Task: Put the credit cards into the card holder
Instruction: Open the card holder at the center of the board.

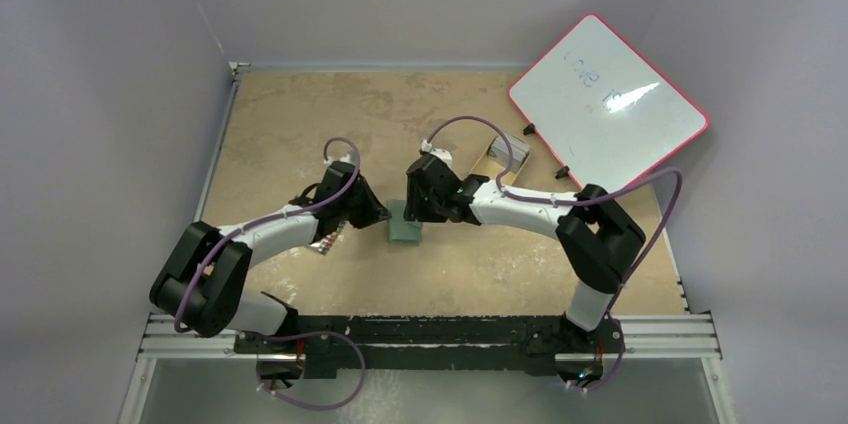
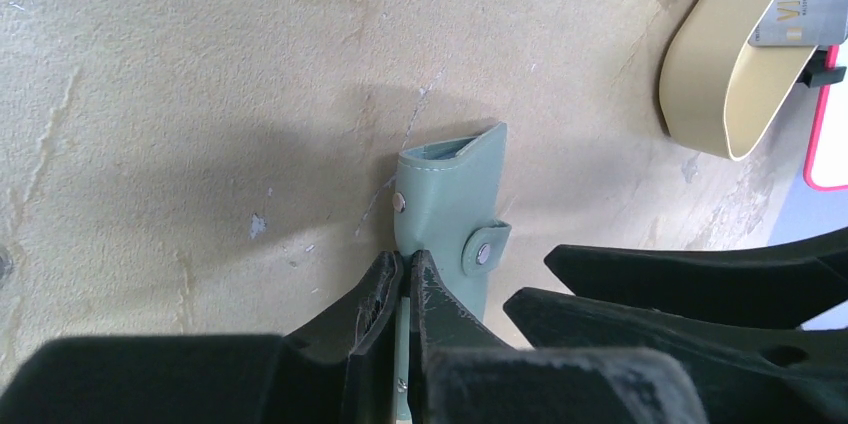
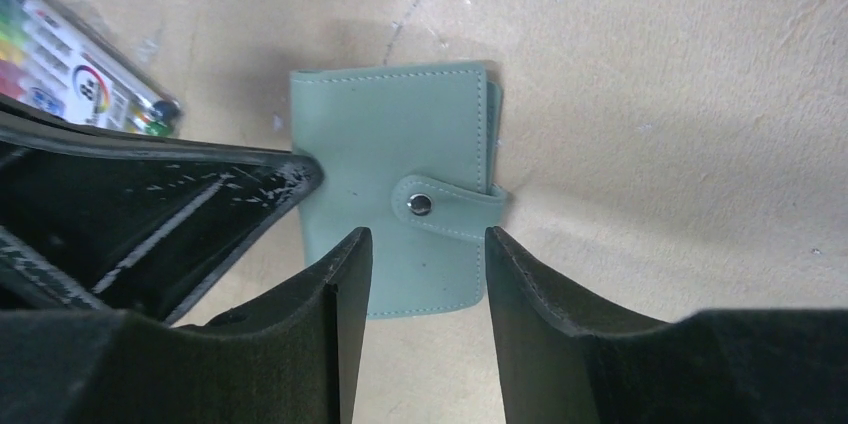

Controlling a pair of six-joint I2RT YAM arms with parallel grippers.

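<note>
Evidently opening comes first: left gripper (image 2: 403,279) pinches an edge of the closed card holder (image 2: 450,194); right gripper (image 3: 425,284), jaws spread, hovers with the snap tab (image 3: 440,206) at twelve o'clock, which likely needs unsnapping next.

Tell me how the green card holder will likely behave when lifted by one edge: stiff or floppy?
Probably fairly stiff: the card holder shows a flat face though the left gripper pinches only one edge. Its snap tab looks fastened, so it should not flop open. It looks thin, so likely light.
</note>
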